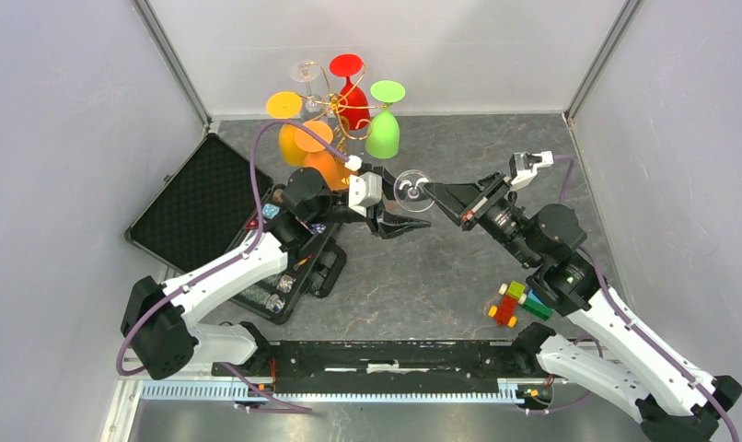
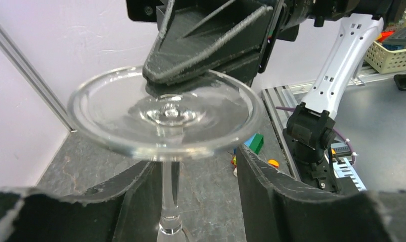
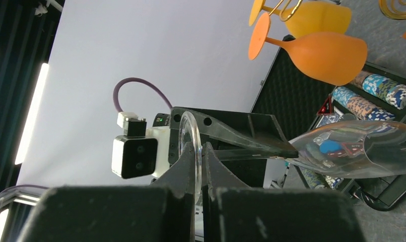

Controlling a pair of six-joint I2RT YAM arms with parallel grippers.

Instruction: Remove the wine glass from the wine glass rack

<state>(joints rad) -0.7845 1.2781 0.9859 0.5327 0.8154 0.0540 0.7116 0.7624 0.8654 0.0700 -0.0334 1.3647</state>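
Observation:
The gold wire wine glass rack (image 1: 336,118) stands at the back and holds orange, red and green glasses and a clear one. A second clear wine glass (image 1: 411,184) is off the rack, held in the air near the table's middle. My right gripper (image 1: 430,192) is shut on the rim of its foot (image 3: 195,132). My left gripper (image 1: 406,226) is open, and the glass's stem (image 2: 165,189) runs between its jaws, close to the left finger (image 2: 125,191). In the right wrist view the bowl (image 3: 357,148) lies to the right, past the left gripper's finger (image 3: 241,133).
An open black case (image 1: 197,198) with poker chips (image 1: 275,293) lies at the left, under my left arm. Coloured toy bricks (image 1: 515,304) lie by the right arm. Two orange glasses (image 3: 312,50) hang close above the case. Grey walls close in three sides.

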